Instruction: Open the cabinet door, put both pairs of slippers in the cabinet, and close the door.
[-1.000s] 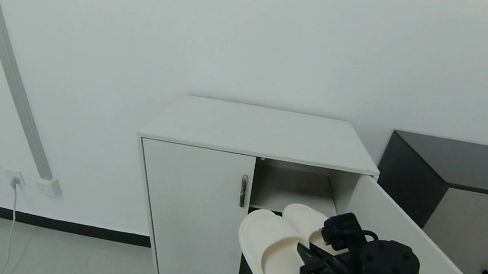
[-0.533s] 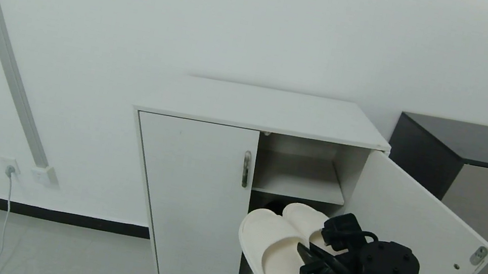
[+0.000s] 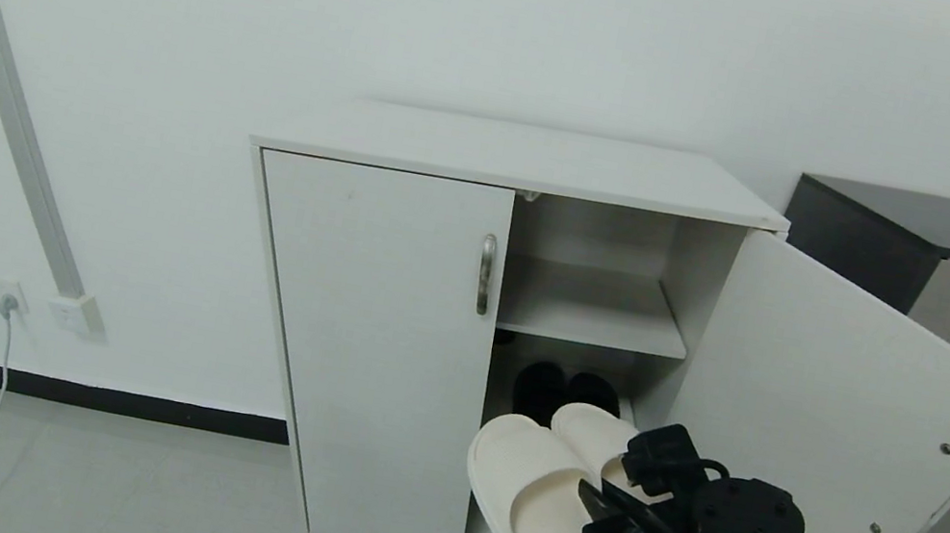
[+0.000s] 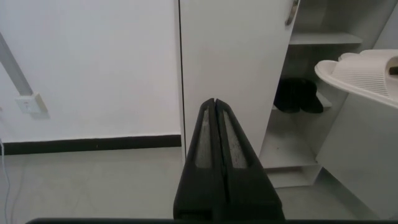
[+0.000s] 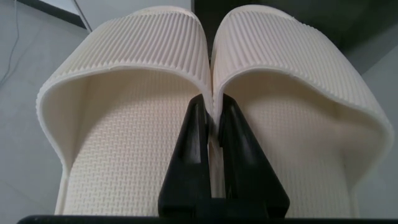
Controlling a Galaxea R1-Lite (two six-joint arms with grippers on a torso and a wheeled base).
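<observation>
The white cabinet (image 3: pixel 524 153) stands against the wall with its right door (image 3: pixel 816 385) swung open and its left door (image 3: pixel 370 336) closed. A black pair of slippers (image 3: pixel 566 390) sits inside on the lower level, below the bare shelf (image 3: pixel 589 311). My right gripper (image 5: pixel 212 115) is shut on the cream slippers (image 3: pixel 541 474), pinching the two inner edges together, and holds them just in front of the open compartment. The cream slippers (image 5: pixel 186 93) spread to both sides of its fingers. My left gripper (image 4: pixel 215 106) is shut on nothing, low in front of the closed left door (image 4: pixel 233 62). The black slippers (image 4: pixel 298 96) show past it.
A dark cabinet (image 3: pixel 937 250) with a grey front stands just right of the open door. A wall socket with a plugged cable (image 3: pixel 6 311) and a slanted conduit (image 3: pixel 0 75) are on the wall to the left. Bare floor lies before the cabinet.
The head view has dropped lower, so the cabinet sits higher in the picture and the black slippers inside have come into sight. The right gripper keeps its hold on the cream slippers.
</observation>
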